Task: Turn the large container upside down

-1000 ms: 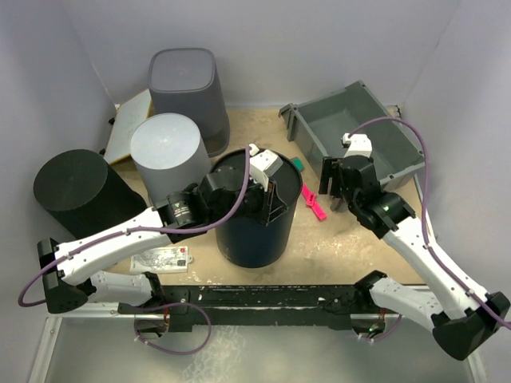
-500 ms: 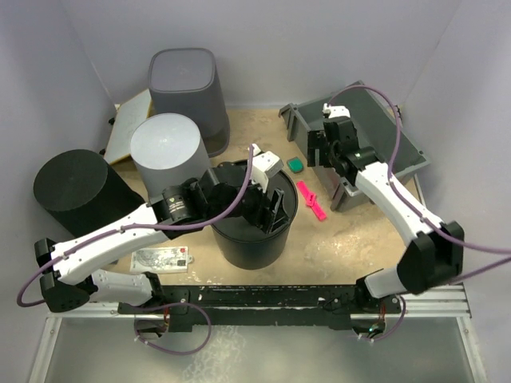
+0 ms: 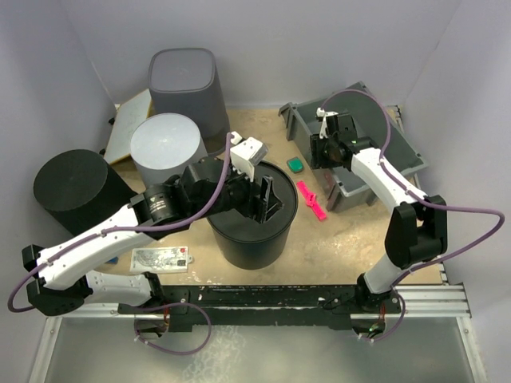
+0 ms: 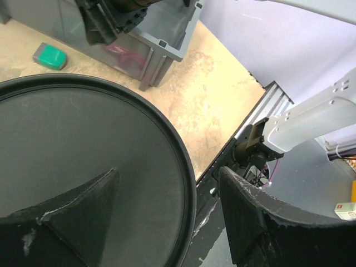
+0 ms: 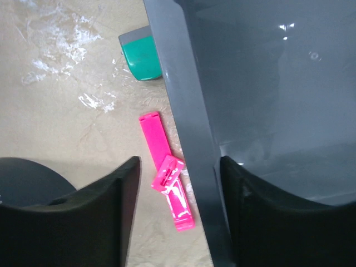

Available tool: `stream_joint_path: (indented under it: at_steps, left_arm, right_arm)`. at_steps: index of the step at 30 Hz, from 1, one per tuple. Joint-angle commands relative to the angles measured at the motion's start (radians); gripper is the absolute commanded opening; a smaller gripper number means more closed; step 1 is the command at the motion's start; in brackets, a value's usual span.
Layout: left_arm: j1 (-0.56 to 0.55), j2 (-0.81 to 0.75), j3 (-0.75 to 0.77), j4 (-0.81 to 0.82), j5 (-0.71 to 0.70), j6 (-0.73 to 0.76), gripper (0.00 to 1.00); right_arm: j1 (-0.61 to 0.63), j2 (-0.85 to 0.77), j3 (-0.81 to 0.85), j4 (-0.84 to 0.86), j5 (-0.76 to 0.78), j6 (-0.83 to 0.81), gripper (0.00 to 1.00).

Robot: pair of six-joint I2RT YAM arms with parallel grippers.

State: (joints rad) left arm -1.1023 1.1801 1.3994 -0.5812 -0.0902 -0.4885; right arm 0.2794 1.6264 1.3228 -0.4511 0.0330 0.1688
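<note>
Four bins (image 3: pixel 252 243), one tote (image 3: pixel 302 126), one clip (image 3: pixel 313 201)

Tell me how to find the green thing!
Find the open grey plastic bin at the back right. Between its left wall and the big black round bucket lies a small green rectangular block. The pink plastic clip nearby is long and thin; the block is stubby.

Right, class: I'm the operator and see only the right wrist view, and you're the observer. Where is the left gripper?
Observer: The left gripper is open, above the closed, flat top of the big black bucket.
Operator: Is that container flipped yet?
Observer: Yes, it stands upside down, mouth down.
Operator: What stands near it?
Observer: A light grey cylinder, to its left in the top view.
</note>
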Motion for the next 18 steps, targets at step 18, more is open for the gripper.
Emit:
stream_joint_path:
  at_steps: [18]
  left_arm:
    - [-0.005, 0.024, 0.018, 0.171, -0.11, 0.014, 0.69]
  right_arm:
    - [-0.001, -0.341, 0.089, -0.006, 0.017, 0.172, 0.0]
